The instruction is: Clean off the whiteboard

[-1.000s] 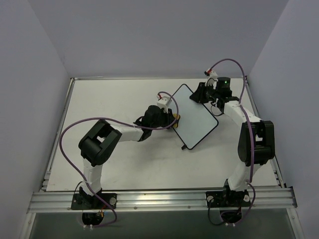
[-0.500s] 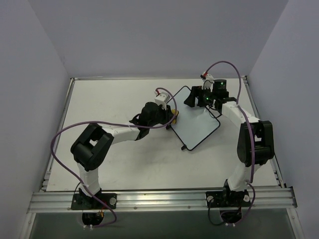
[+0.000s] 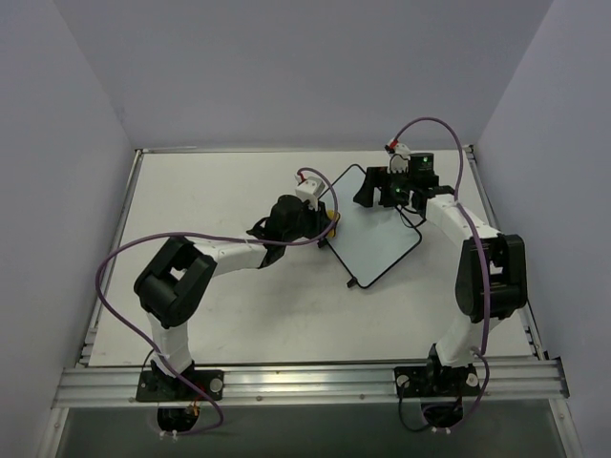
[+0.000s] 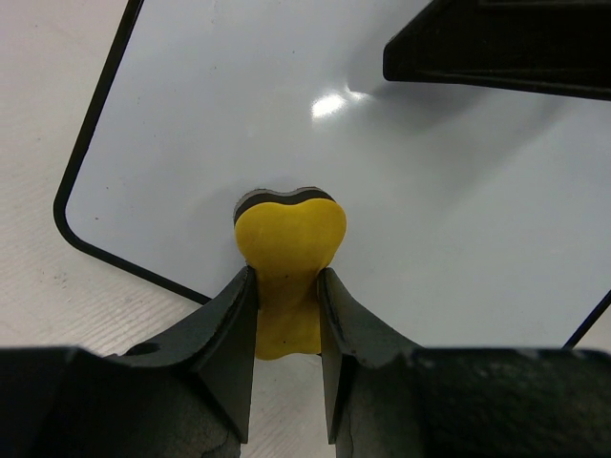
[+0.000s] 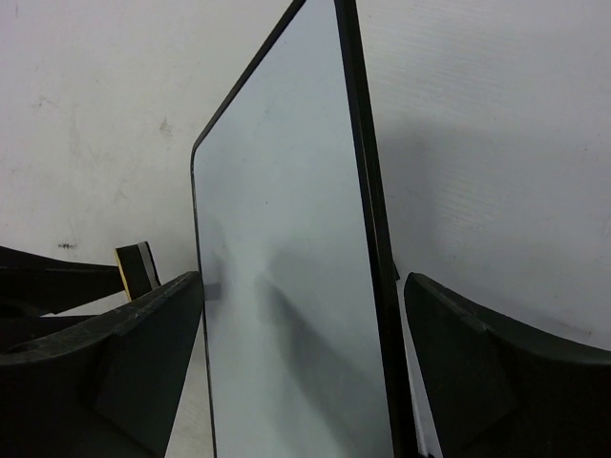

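The whiteboard (image 3: 382, 239) lies at the right middle of the table, its white face blank inside the thin black frame. My left gripper (image 3: 328, 229) is at the board's left edge, shut on a yellow bone-shaped sponge (image 4: 289, 246). The sponge's far end is just off the whiteboard (image 4: 401, 200) near a rounded corner. My right gripper (image 3: 368, 189) hovers over the board's far corner, open. In the right wrist view its jaws stand wide on either side of the whiteboard (image 5: 286, 315) without touching it.
The white table (image 3: 220, 181) is bounded by grey walls at the back and sides. A metal rail (image 3: 305, 382) runs along the near edge, where both arm bases sit. Purple cables loop off both arms.
My right gripper has opened and shifted slightly toward the near edge over the board's far corner. The left arm has risen a little, still holding the sponge at the board's left edge.
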### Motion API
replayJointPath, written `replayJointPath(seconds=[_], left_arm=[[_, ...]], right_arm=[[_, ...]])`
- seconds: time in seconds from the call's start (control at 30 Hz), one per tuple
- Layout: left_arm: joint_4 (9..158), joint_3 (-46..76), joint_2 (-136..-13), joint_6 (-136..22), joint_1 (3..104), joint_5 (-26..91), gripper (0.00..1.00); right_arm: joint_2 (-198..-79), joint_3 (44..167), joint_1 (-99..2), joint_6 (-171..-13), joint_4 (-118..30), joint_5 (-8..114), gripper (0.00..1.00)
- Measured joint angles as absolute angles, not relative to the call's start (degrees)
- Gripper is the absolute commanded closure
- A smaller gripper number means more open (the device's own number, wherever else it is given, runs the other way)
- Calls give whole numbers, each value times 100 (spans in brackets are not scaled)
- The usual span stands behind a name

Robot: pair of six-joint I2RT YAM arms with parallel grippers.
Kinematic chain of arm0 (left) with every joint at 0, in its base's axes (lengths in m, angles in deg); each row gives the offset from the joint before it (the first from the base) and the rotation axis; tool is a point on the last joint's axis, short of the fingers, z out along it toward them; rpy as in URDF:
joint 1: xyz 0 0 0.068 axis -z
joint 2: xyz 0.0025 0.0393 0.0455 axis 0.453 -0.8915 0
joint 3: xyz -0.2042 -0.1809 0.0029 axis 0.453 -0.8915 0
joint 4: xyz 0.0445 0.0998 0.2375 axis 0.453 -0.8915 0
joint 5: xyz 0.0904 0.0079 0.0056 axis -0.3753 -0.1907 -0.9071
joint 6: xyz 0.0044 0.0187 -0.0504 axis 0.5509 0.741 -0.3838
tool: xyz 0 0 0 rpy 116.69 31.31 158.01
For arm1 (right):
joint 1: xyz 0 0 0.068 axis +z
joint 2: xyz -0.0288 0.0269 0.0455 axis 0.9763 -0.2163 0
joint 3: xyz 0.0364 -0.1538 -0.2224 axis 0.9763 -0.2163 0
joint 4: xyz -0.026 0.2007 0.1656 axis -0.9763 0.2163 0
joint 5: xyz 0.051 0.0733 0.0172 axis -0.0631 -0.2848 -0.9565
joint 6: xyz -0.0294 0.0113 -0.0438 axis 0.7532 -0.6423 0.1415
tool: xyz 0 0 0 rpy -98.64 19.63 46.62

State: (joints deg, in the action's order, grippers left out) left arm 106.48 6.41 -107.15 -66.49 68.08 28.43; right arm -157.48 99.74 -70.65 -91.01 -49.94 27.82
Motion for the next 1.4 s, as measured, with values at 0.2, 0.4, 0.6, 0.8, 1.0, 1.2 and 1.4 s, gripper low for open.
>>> replayJointPath(seconds=[0.2,0.4,0.6,0.8,1.0,1.2,1.4], left_arm=[[10646,641,-10715,-6632,6808,2813,98],[10644,643,-10715,-6628,6808,2793,98],[10641,641,-10715,-6628,6808,2773,98],[10639,641,-10665,-6628,6808,2749,98],[10639,641,-10551,-6628,6808,2743,98],[10639,641,-10468,-6628,6800,2721,98],[10560,643,-10345,-6636,6734,2651,98]], right_arm=[[-15626,9974,-7059,-9098,-4789,2962,14],[-15464,9979,-7026,-9098,-4666,3099,12],[-15394,10130,-6928,-9072,-4505,3410,11],[-15272,10171,-6877,-9055,-4301,3759,10],[-15239,10215,-6862,-9057,-4207,4028,10],[-15228,10254,-6851,-9063,-4175,4240,10],[-15187,10359,-6851,-9081,-4096,4393,9]])
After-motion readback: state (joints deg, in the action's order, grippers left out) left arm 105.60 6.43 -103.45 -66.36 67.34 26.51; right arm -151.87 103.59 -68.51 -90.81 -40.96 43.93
